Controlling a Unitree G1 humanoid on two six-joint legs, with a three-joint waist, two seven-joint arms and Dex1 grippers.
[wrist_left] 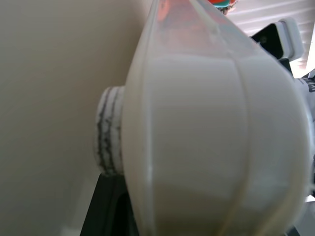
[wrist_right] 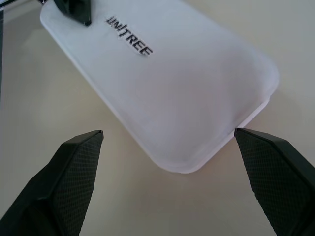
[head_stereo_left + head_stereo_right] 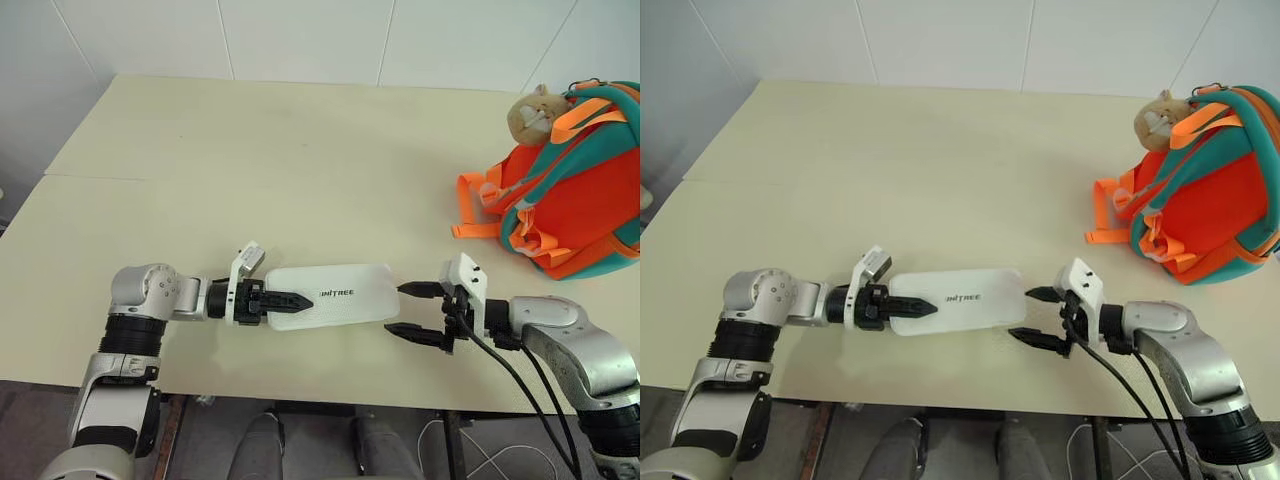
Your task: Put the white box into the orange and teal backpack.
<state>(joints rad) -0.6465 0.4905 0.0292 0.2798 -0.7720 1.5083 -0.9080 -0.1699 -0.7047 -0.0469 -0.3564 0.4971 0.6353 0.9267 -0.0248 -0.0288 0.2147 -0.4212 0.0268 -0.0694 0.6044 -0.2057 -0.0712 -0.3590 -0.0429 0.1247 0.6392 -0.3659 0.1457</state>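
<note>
My left pincer [image 3: 285, 299] pinches one end of the white box [image 3: 335, 295]; its long axis points at my spread right pincer [image 3: 418, 310], backpack [image 3: 570, 190] beyond on the tabletop [image 3: 250, 170].

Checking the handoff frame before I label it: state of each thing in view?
white box: flat on the table, lettering up, left end between the left gripper's fingers.
left gripper: shut on the box's left end.
right gripper: open, just off the box's right end, not touching.
backpack: on the table's far right, apart from the box; can't tell if it's unzipped.
table: bears all of this.
</note>
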